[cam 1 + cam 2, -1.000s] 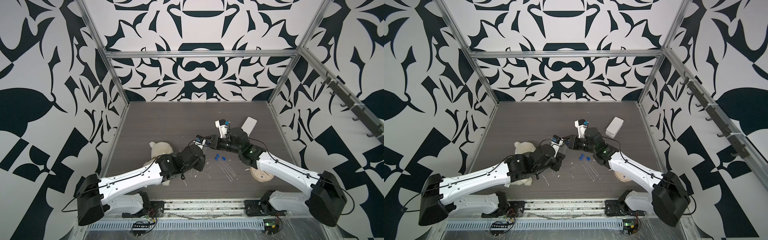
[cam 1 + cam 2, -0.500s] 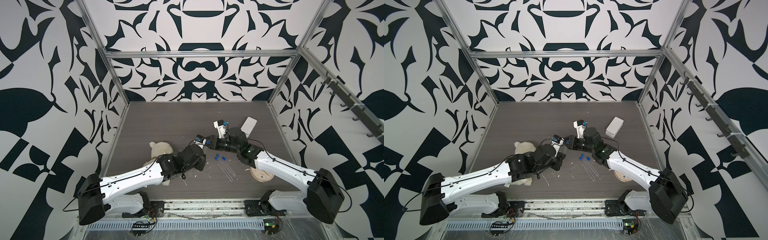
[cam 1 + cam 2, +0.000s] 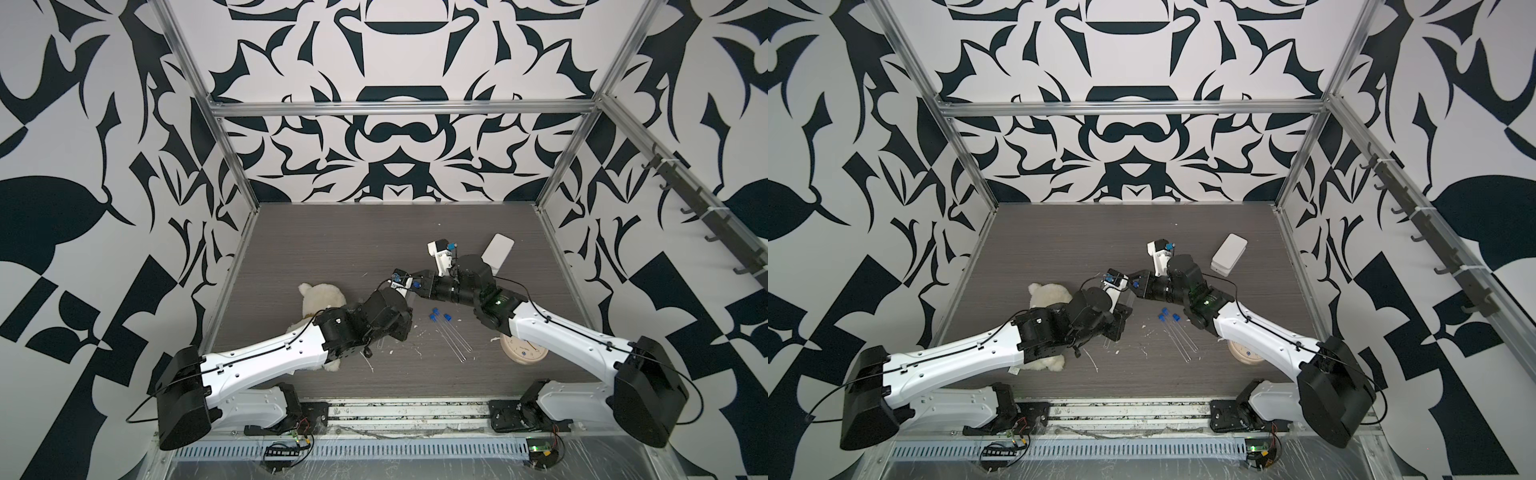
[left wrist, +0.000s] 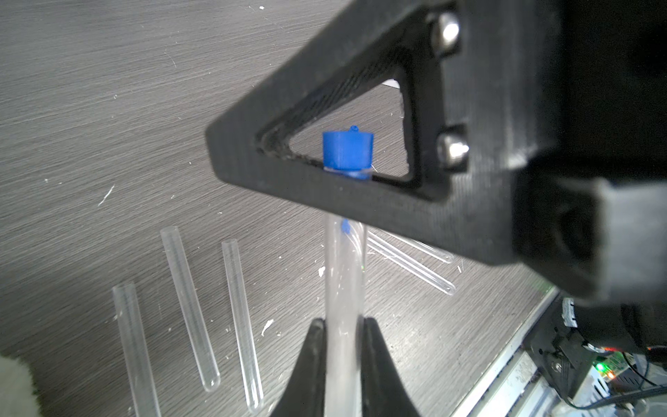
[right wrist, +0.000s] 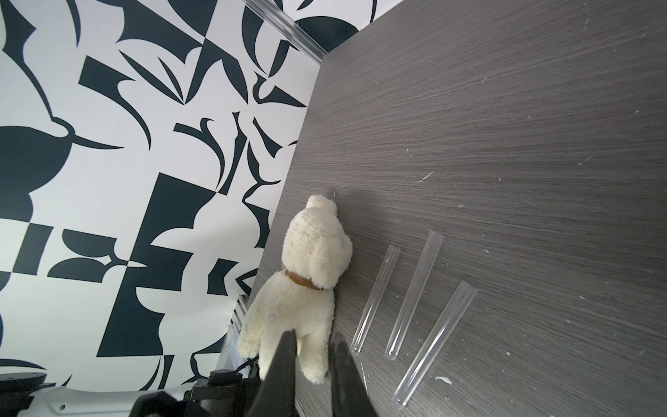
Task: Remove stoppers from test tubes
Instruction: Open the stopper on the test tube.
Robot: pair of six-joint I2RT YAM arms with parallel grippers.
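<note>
Your right gripper [image 5: 312,334] has moved a little toward the left one since one second ago, and now it is at the stopper [image 4: 347,150]. In the right wrist view its fingers [image 5: 283,361] stand with a narrow gap between them, and nothing shows in that gap. In the left wrist view one of these fingers lies across the top part of the test tube [image 4: 343,274], and you see the blue stopper through the triangular hole of this finger. Whether the fingers already press on the stopper, I cannot tell. The stopper sits in the mouth of the tube.

Your left gripper [image 4: 342,326] is closed on the same tube, lower on its body, with one finger on each side, and holds it above the table [image 4: 108,108].

On the table under it, three tubes [image 4: 187,307] with open mouths lie side by side, near the plush dog [image 5: 306,274]. On the other side, two more tubes [image 3: 453,338] lie close together, and three loose stoppers [image 3: 435,311] lie just beside their upper ends in both top views. Partly under your right arm lies a round clock [image 3: 523,353]. A white box [image 3: 498,251] lies farther back, beyond the right gripper.
</note>
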